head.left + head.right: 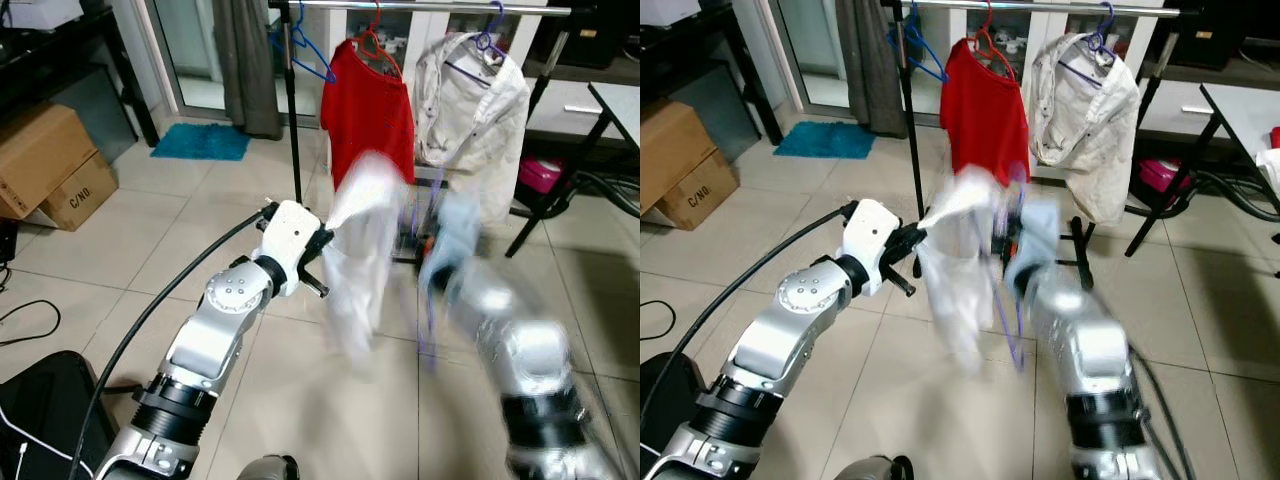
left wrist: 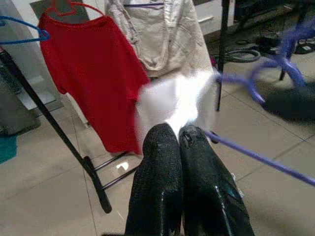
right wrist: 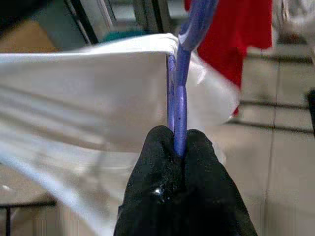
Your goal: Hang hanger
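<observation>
A white garment (image 1: pixel 355 250) hangs blurred in mid-air between my two arms. My left gripper (image 2: pixel 178 132) is shut on the garment's edge. The purple hanger (image 3: pixel 179 88) carries the garment, and my right gripper (image 3: pixel 174 140) is shut on its thin bar. In the eye views the right gripper (image 1: pixel 440 270) is motion-blurred just right of the cloth. Behind stands a clothes rack (image 1: pixel 440 8) with a red shirt (image 1: pixel 367 110), a beige shirt (image 1: pixel 475 120) and a bare blue hanger (image 1: pixel 305 50).
Cardboard boxes (image 1: pixel 45 165) sit at the left, with a teal mat (image 1: pixel 200 142) by the door. A black bag (image 1: pixel 45 400) lies near my left side. A pink box (image 1: pixel 540 172) and cables lie under the table at the right.
</observation>
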